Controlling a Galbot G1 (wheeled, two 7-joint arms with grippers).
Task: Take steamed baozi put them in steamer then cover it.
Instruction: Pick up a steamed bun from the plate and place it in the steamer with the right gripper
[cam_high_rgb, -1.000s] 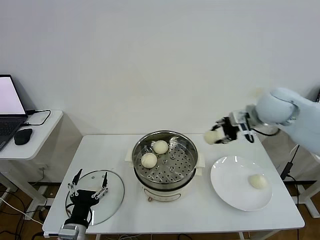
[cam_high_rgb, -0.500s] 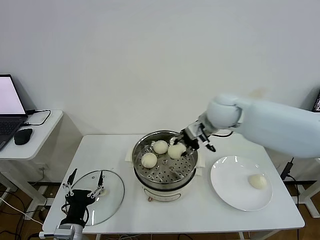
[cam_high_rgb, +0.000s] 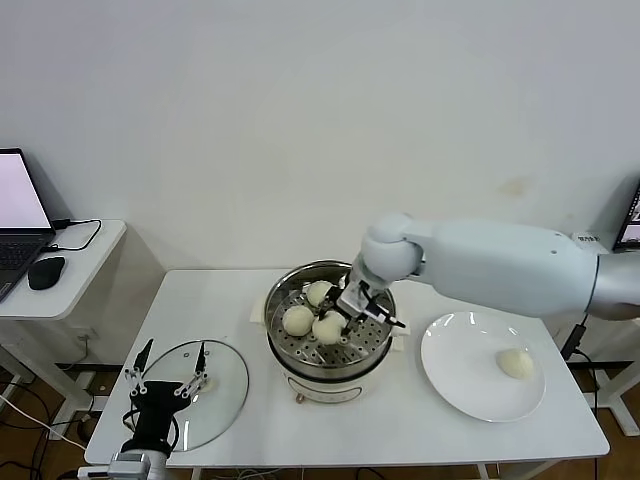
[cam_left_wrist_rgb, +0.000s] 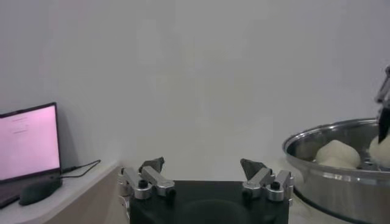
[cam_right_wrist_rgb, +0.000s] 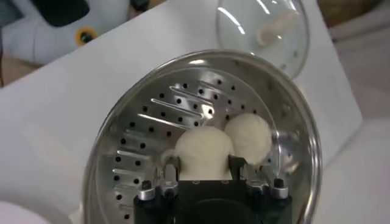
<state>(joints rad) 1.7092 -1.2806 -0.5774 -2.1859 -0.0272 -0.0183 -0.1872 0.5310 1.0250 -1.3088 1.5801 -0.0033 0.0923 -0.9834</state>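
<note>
Head view: the right gripper (cam_high_rgb: 340, 320) has reached down into the steamer (cam_high_rgb: 290, 355), its fingers clamped on one steamed baozi (cam_high_rgb: 328, 327) that sits low over the perforated tray, close beside two other buns (cam_high_rgb: 298, 319) already lying there. Right wrist view: the held bun (cam_right_wrist_rgb: 204, 152) fills the gap between the two fingers, with a neighbouring bun (cam_right_wrist_rgb: 248, 137) touching or nearly touching it on one side; whether the held bun already rests on the tray cannot be told. The governing relation is vertical: bun directly beneath the hand, tray directly beneath the bun, so release appears to need only an opening of the fingers followed by a straight lift clear of the neighbours. One bun remains on the white plate (cam_high_rgb: 450, 385), on the right arm's side of the steamer. The left gripper (cam_high_rgb: 166, 372), fingers spread wide and empty, hovers over the cover (cam_high_rgb: 225, 385), which lies flat on the table (cam_high_rgb: 400, 440) on the left arm's side, nearer that arm.
</note>
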